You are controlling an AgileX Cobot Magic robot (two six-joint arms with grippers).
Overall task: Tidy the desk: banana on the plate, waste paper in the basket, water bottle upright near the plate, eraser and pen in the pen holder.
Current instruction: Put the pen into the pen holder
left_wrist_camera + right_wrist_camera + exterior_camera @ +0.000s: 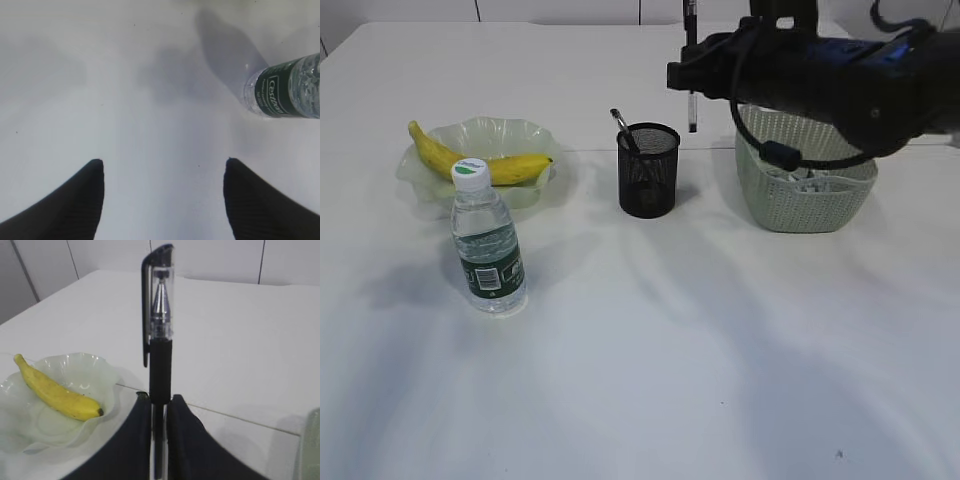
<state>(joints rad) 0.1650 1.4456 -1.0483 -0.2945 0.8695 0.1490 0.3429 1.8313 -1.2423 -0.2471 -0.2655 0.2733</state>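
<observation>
1. Right gripper (159, 405), at the bottom centre of the right wrist view, is clamped on a pen (159, 335); its two dark fingers (187, 440) pinch the pen's black barrel, and the clear capped end stands upright above them.
2. In the exterior view that pen (692, 60) hangs vertically at the upper centre of the frame, above and to the right of the pen holder (648, 170), not touching it.
3. Left gripper (162, 167) hovers over the bare desk (125, 100) with its fingers (75, 205) spread wide at the bottom corners of the left wrist view, holding nothing.
4. Another pen (624, 130) leans inside the black mesh pen holder at the centre of the exterior view.
5. At the left of that frame, the banana (490, 165) lies across the plate (530, 135).
6. Just in front of the plate, the water bottle (488, 245) stands upright, white cap on top.
7. At the right, the basket (800, 195) sits partly behind the right arm, with pale crumpled material inside.
8. No eraser can be made out.
</observation>
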